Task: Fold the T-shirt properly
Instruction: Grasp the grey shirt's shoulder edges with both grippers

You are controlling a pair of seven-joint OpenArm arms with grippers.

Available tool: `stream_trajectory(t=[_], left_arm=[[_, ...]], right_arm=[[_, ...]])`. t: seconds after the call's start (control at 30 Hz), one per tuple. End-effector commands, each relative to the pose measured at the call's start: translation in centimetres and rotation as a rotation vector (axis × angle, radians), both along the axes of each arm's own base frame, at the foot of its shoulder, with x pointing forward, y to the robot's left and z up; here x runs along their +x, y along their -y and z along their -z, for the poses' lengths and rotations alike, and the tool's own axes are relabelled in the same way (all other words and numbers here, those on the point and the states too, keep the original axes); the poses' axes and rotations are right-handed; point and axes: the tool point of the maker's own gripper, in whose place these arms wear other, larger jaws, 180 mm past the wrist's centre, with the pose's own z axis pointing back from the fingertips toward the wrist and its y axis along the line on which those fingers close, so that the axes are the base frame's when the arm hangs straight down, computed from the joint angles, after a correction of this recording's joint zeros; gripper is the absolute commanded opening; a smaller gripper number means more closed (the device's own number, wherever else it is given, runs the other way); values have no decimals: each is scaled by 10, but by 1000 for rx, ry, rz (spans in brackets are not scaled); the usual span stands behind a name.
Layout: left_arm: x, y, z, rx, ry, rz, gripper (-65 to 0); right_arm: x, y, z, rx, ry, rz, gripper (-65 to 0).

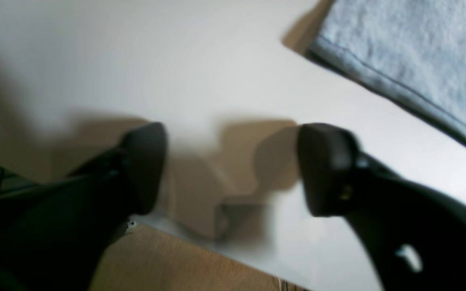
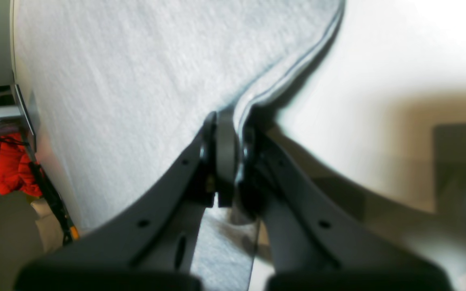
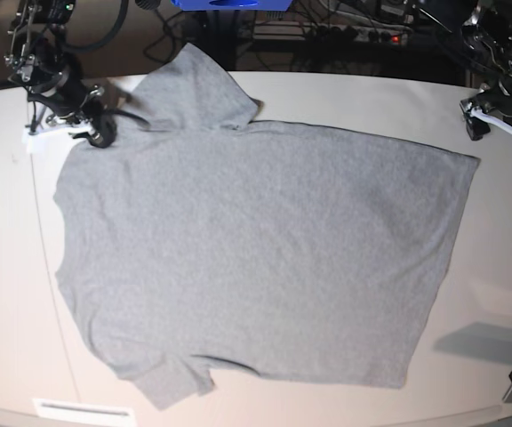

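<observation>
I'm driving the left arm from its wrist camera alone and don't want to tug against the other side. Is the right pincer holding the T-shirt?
Observer: Yes, the right pincer is shut on a stitched edge of the T-shirt.
Operator: Which part of it?
Observer: In the base view, near where the far sleeve joins the body.
Operator: Any fold made yet?
Observer: None; it lies spread flat, both sleeves out.

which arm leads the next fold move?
Right, probably. The right gripper is already shut on the T-shirt at its shoulder edge. The left gripper has open jaws, empty, off the hem corner.
</observation>
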Motion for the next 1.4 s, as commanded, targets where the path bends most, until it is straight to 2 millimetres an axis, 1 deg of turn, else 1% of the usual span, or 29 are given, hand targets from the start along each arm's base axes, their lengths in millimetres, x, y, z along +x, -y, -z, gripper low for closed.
stream_trajectory(t=[0.0, 0.1, 0.17, 0.27, 0.33, 0.4, 0.47, 0.57, 0.7, 0.77, 0.83, 1.03, 1.13, 1.27, 1.37], left_arm=[[3, -2, -5, 12, 3, 10, -106], [5, -1, -8, 15, 17, 14, -104], [6, -2, -16, 39, 26, 22, -106], [9, 0, -28, 70, 46, 24, -107], [10, 0, -38, 95, 46, 30, -107], [12, 0, -47, 117, 47, 34, -107], [15, -1, -56, 143, 57, 38, -107], [19, -10, -67, 158, 92, 1, -107], [23, -21, -53, 109, 80, -35, -107], [27, -22, -43, 84, 64, -47, -107], [31, -22, -37, 69, 55, -55, -107], [40, -21, -40, 58, 73, -57, -102], [39, -19, -37, 50, 61, -56, -102], [55, -4, -33, 45, 46, 14, -102], [59, 6, -30, 34, 50, 30, -102]], right_arm=[[2, 1, -3, -5, 6, -6, -649], [1, 1, -3, -4, 3, -9, -649], [0, 2, -1, -6, -2, -8, -649], [-2, 3, 7, 3, -25, -1, -649], [-6, 4, 17, 14, -55, 5, -649], [-6, 4, 22, 21, -66, 10, -649], [-6, 4, 25, 25, -73, 13, -650], [-5, 4, 25, 25, -71, 13, -650], [-4, 4, 23, 23, -64, 11, -650], [-4, 4, 23, 23, -64, 11, -650], [-3, 4, 22, 23, -63, 11, -650], [-3, 3, 22, 24, -63, 12, -650], [-3, 4, 22, 23, -63, 11, -650], [-2, 4, 22, 23, -60, 11, -650], [2, 4, 20, 23, -50, 11, -650]])
